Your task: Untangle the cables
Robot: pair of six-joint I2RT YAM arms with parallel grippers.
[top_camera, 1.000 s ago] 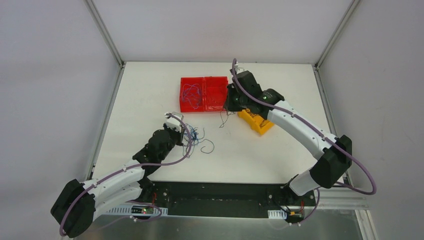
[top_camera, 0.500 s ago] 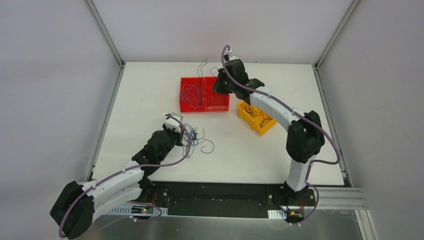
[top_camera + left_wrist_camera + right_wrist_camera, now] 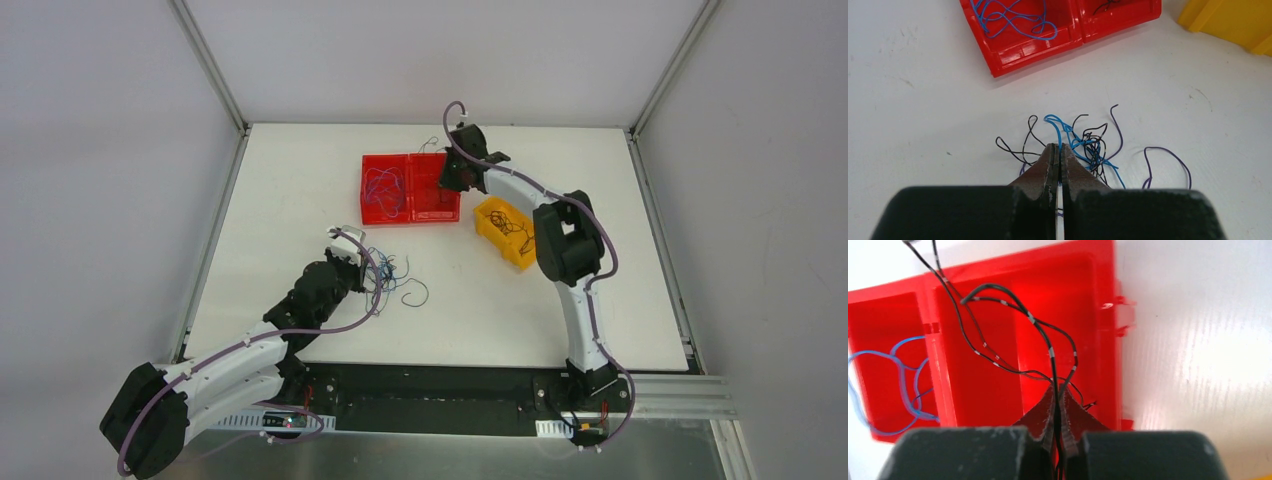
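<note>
Left gripper (image 3: 1057, 152) is pressing its fingers together and pinching a blue strand at the near edge of the cables (image 3: 1088, 145), which are lying as a loose heap on the white table (image 3: 300, 180). In the left wrist view the heap is stretching crosswise, from left to right, with black curls rising away from the fingertips. A purple loop (image 3: 1168, 160) is arching out at the right end. Seen from above, this heap is sitting just right of the left gripper, in the near-left part of the table.

Right gripper (image 3: 1058, 395) is also closing its fingers tight, clamping a dark cable (image 3: 1013, 305) marked with pale bands. That cable is running up and away from the fingertips over the right compartment of the red bin (image 3: 1105, 315). It is then bending toward the divider, and its thin ends are passing beyond the bin's far rim. Its long axis is pointing roughly toward the far edge of the table.

Blue cables (image 3: 903, 385) are lying coiled in the bin's left compartment. More dark strands are resting in the yellow bin (image 3: 505, 232), which is sitting at an angle just right of the red one.

Around all this, the table is showing faint scuffs. Metal posts are rising at the far corners, and plain pale walls are closing in the sides and the back. Both arm bases are standing on a black plate at the near edge.
</note>
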